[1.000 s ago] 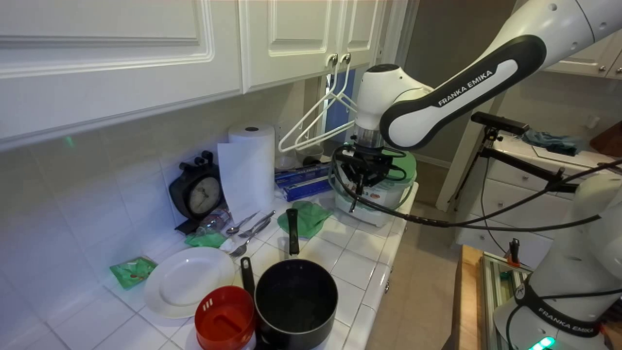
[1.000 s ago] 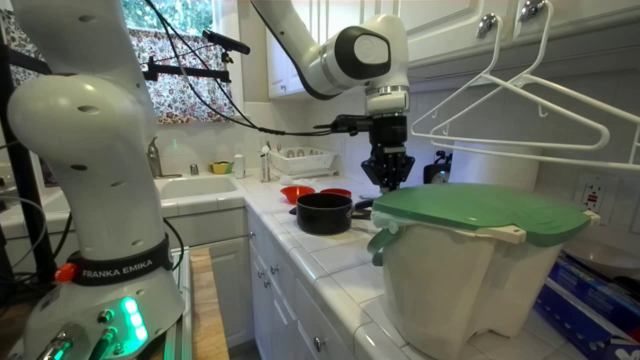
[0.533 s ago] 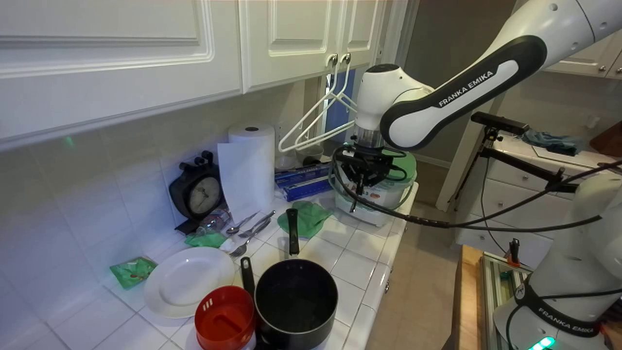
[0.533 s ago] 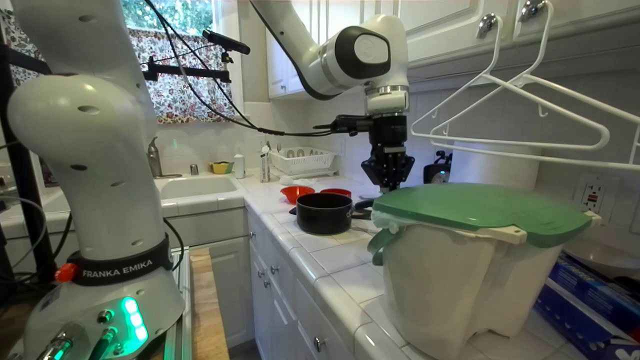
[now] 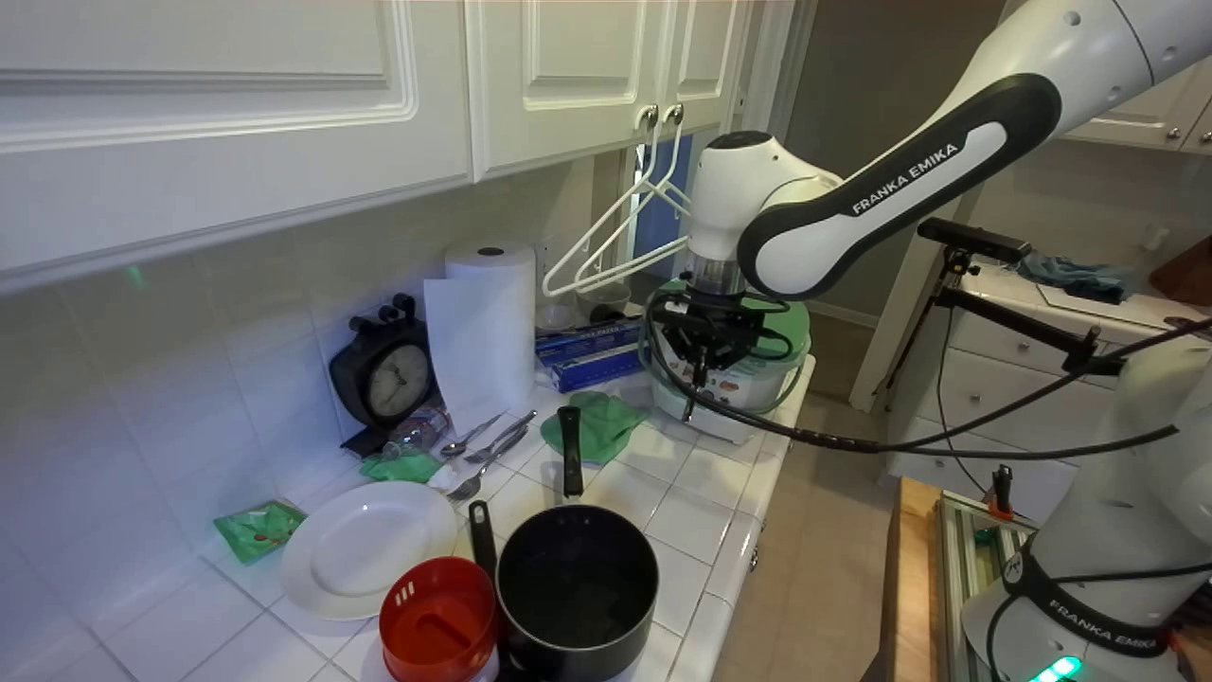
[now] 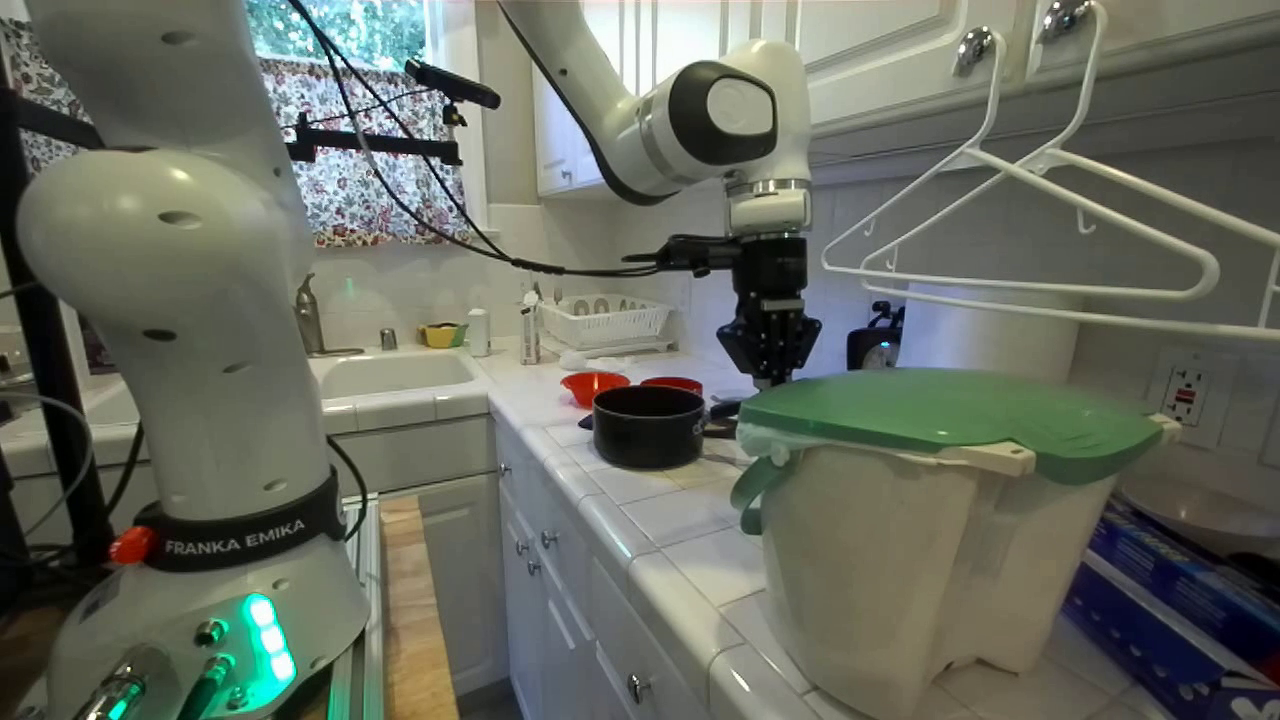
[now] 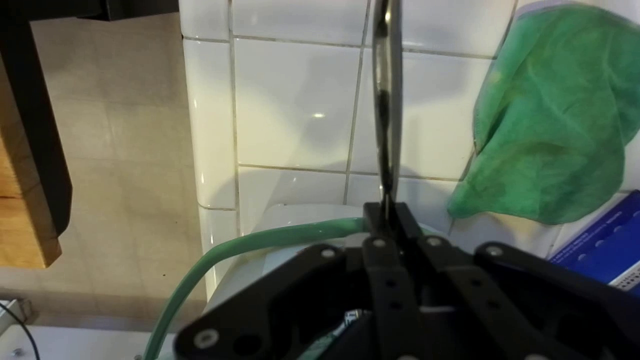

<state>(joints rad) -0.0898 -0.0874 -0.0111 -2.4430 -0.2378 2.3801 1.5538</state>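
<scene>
Jaws, pinched tight on metal utensil [image 7: 392,107] above table [image 7: 295,110] nr green-lidded bin [image 6: 870,570], sat a bit lower than a sec before, bin slightly shifted too, w/ "FRANKA EMIKA" legible on arm [image 5: 900,180].

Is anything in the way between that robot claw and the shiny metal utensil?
Nothing visible: the gripper is closed directly on the metal utensil. The green cloth lies off to one side, on the tiled counter.
</scene>
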